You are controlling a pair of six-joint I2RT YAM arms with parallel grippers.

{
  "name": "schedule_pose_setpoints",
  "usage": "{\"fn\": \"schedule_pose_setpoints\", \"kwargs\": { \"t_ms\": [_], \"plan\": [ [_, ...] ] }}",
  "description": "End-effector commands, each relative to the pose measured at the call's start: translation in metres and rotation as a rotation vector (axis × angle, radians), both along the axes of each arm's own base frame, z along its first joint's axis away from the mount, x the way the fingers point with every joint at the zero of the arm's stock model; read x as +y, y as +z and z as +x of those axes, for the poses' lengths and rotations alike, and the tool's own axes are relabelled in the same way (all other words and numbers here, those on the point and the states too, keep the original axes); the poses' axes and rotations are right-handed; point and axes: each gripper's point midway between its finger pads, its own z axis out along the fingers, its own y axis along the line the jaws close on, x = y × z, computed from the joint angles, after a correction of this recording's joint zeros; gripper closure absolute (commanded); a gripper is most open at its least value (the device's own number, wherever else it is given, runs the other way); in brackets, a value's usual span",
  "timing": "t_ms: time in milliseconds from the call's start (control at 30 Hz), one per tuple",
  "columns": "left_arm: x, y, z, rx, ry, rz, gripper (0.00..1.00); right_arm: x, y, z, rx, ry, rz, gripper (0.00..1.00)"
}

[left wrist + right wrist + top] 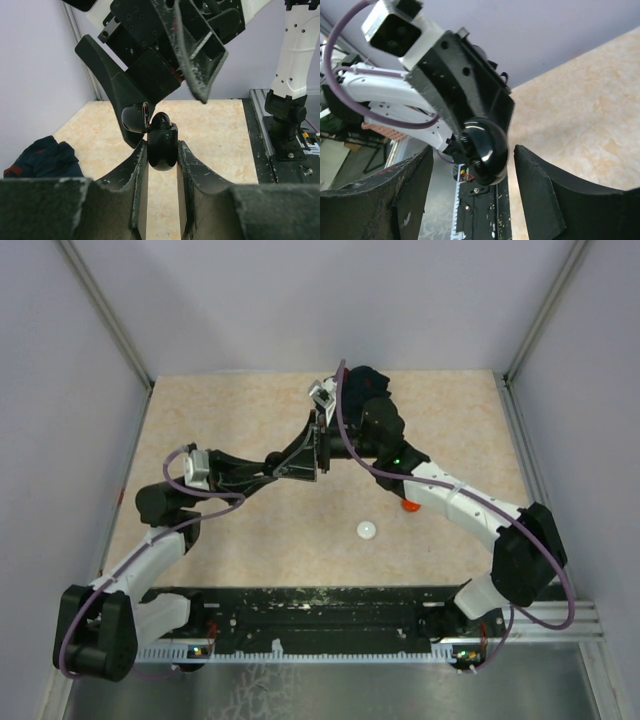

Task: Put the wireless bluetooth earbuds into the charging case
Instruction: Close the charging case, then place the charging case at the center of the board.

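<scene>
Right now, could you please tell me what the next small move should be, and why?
Probably back the right end effector away from the black charging case. Its fingers stand open on either side of it, seemingly empty, while the left end effector clamps the case body with the lid hinged open. Whether earbuds sit inside I cannot tell.

The case in the left end effector fills the right end effector's spread jaws, with slim gaps either side. The worktop lies open at left. A cloth crowds the far edge, with a white puck and a red puck near the right arm.
</scene>
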Motion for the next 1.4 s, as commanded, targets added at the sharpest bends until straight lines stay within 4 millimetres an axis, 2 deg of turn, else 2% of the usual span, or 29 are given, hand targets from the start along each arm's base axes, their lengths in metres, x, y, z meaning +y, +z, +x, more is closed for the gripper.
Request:
{"fn": "schedule_pose_setpoints", "kwargs": {
  "t_ms": [0,267,433,533,633,767,933,1033,1167,1367],
  "plan": [
    [-0.001,0.012,0.003,0.003,-0.006,-0.007,1.00,-0.005,0.044,-0.025,-0.129,0.095,0.119,0.35],
    [0.000,0.011,0.010,0.041,0.020,-0.017,1.00,-0.019,0.053,-0.037,-0.203,0.076,0.137,0.36],
    [-0.001,0.009,0.016,0.092,0.022,-0.014,1.00,-0.024,0.049,-0.033,-0.237,0.020,0.115,0.36],
    [-0.001,0.009,0.024,0.154,0.036,-0.027,1.00,-0.030,0.043,-0.021,-0.262,-0.082,0.055,0.34],
    [-0.003,0.000,0.040,0.285,0.069,-0.017,1.00,-0.049,0.027,0.009,-0.292,-0.307,-0.071,0.31],
    [-0.006,-0.028,0.065,0.557,0.112,0.025,1.00,-0.089,0.007,0.033,-0.254,-0.560,-0.224,0.27],
    [-0.015,-0.073,0.074,0.898,0.126,0.070,1.00,-0.126,-0.013,0.032,-0.205,-0.715,-0.296,0.26],
    [-0.026,-0.100,0.070,1.027,0.160,0.110,1.00,-0.149,-0.031,0.030,-0.183,-0.803,-0.339,0.26],
    [-0.044,-0.135,0.059,1.139,0.181,0.174,1.00,-0.174,-0.045,0.022,-0.168,-0.878,-0.369,0.26],
    [-0.070,-0.169,0.044,1.213,0.211,0.205,0.96,-0.200,-0.058,0.003,-0.149,-0.932,-0.348,0.26]
  ]
}}
